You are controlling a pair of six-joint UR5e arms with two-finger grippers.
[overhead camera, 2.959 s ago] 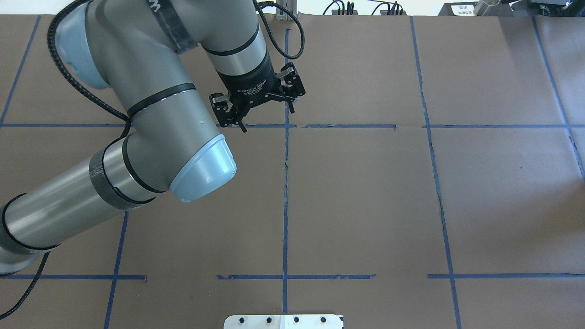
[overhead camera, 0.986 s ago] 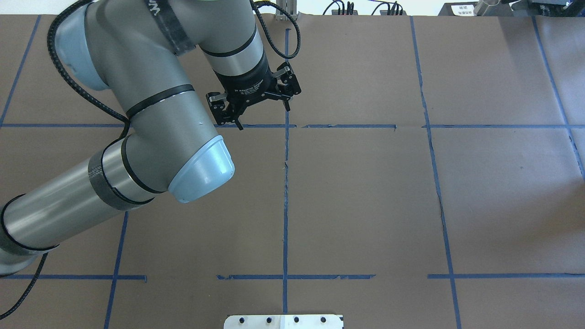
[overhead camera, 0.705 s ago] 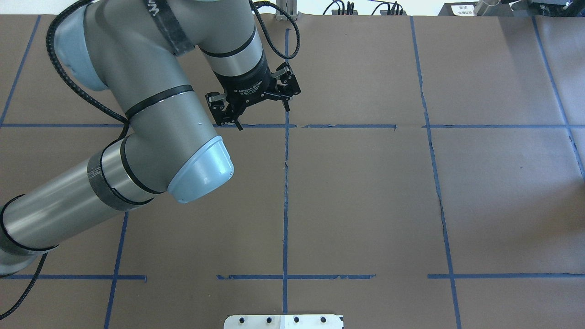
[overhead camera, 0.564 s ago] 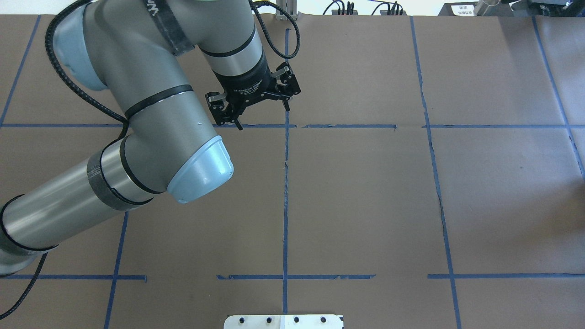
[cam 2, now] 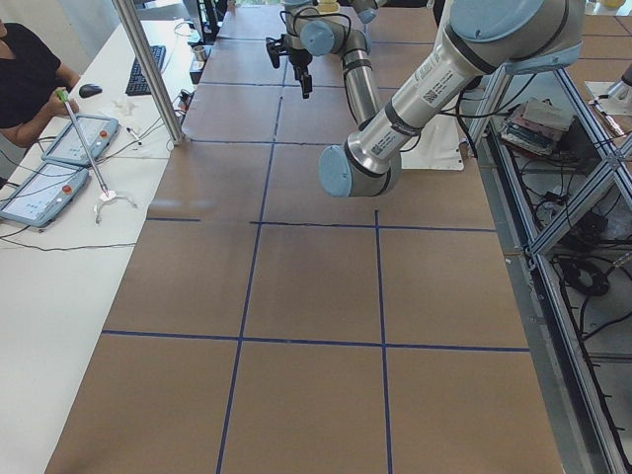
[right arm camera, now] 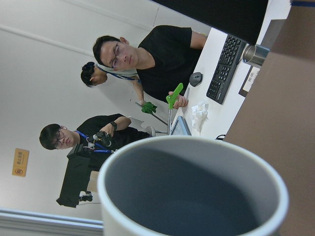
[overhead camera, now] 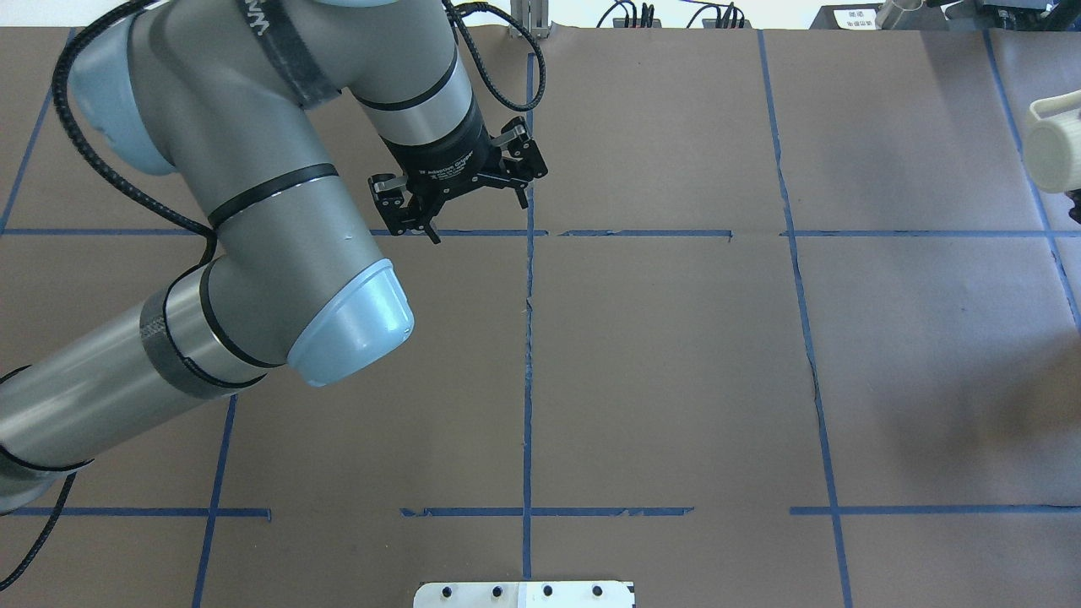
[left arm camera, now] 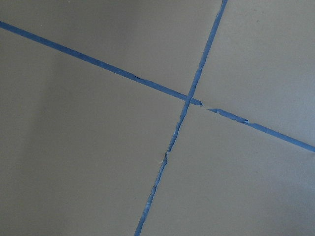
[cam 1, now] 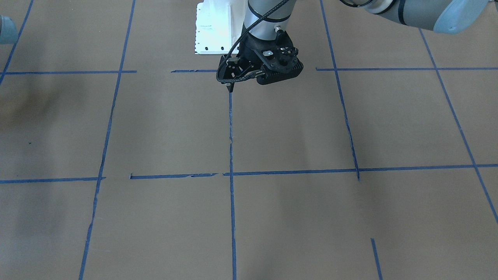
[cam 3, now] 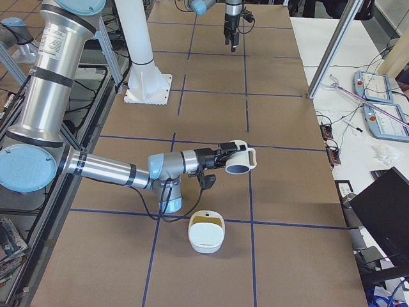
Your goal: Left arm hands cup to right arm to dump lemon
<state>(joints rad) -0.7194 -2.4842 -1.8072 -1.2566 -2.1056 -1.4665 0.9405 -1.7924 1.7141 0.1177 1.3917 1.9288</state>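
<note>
My left gripper (overhead camera: 478, 216) is open and empty above the blue tape cross at the table's far middle; it also shows in the front-facing view (cam 1: 253, 77). The left wrist view shows only bare paper and tape. My right gripper (cam 3: 229, 155) holds the white cup (cam 3: 241, 163) on its side above the table. The cup's side shows at the right edge of the overhead view (overhead camera: 1056, 145). Its grey inside (right arm camera: 192, 196) shows low in the right wrist view and looks empty. No lemon shows clearly.
A white container (cam 3: 206, 234) with a yellowish inside stands on the table in front of the right arm. The robot's white base plate (cam 1: 214, 27) is between the arms. Operators sit at a desk (cam 2: 59, 188) past the far edge.
The left arm has drawn a little to the left with its gripper still open. The cup has come into the overhead view at the right edge.
</note>
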